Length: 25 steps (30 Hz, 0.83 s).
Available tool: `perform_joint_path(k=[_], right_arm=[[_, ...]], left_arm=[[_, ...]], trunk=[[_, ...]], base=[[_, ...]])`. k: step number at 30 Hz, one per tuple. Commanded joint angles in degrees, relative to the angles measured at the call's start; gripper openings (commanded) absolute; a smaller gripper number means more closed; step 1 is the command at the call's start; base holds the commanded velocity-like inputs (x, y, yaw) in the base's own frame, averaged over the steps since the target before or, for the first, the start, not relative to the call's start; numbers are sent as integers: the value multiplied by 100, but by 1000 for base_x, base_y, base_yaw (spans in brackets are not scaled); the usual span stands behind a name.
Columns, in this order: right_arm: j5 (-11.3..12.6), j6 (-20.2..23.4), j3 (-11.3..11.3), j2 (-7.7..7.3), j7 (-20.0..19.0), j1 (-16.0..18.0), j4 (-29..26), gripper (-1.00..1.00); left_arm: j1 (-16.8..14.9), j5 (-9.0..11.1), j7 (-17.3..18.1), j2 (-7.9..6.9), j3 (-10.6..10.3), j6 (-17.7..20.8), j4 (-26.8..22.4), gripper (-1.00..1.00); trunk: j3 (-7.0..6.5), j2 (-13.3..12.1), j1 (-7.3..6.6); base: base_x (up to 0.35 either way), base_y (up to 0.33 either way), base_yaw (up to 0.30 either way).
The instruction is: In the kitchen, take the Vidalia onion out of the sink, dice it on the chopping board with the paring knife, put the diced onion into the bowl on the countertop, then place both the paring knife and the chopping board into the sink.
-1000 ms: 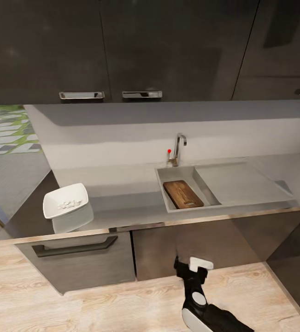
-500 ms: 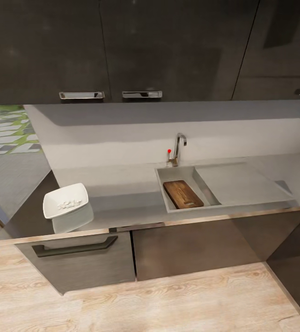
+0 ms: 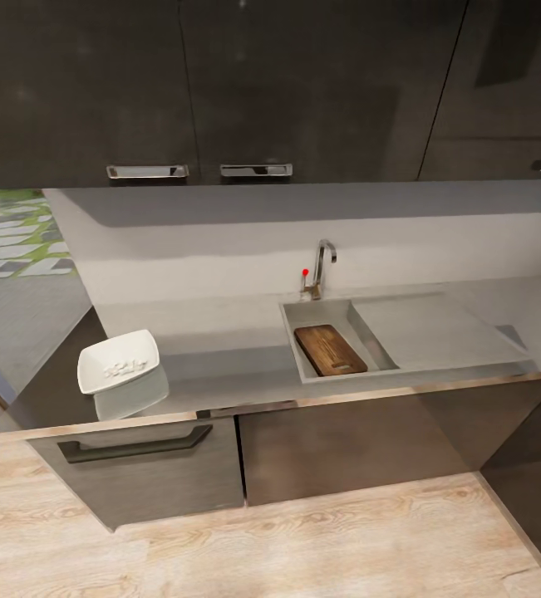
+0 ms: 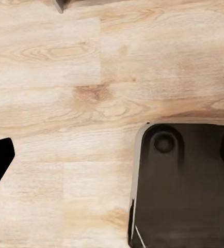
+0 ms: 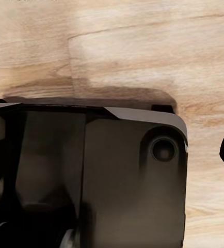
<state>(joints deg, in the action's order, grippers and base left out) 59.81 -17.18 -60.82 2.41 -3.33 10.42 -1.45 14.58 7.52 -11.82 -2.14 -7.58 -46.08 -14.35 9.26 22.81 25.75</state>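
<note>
Head view: the grey bench (image 3: 220,349) runs beneath dark wall cupboards (image 3: 303,83), with the sink (image 3: 324,311) set into it right of centre. The chopping board (image 3: 330,350) lies inside the basin, tilted, its near end against the front wall. A curved tap (image 3: 323,264) with a small red knob (image 3: 305,272) stands behind the basin, and the flat drainboard (image 3: 432,330) adjoins it on the right. The white bowl (image 3: 119,360) sits near the bench's left front edge, well apart from the sink, with pale diced onion (image 3: 125,366) in it. The knife cannot be made out; it may be hidden in the basin. Wooden floor (image 3: 303,548) lies before the cabinets. Left wrist view: plank floor and a dark rounded part of the robot's base (image 4: 184,186); the left claw's state cannot be told. Right wrist view: a similar dark base panel (image 5: 117,175) over floor; the right claw's state cannot be told.
</note>
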Motion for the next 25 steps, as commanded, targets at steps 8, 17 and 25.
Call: perform_joint_path(k=[8,17,25], right_arm=[[61,-29,-26,-1,-36,4,10,100],[65,-31,-23,12,-36,4,4,100],[66,-31,-26,5,-36,4,4,100]], left_arm=[[1,56,-4,-29,-59,-6,998,100],[1,56,-5,-32,-53,-6,1425,100],[1,56,-5,-32,-50,-6,1443,100]], trunk=[[10,11,3],[10,11,3],[10,11,3]], base=[[0,0,0],[0,0,0],[0,0,0]])
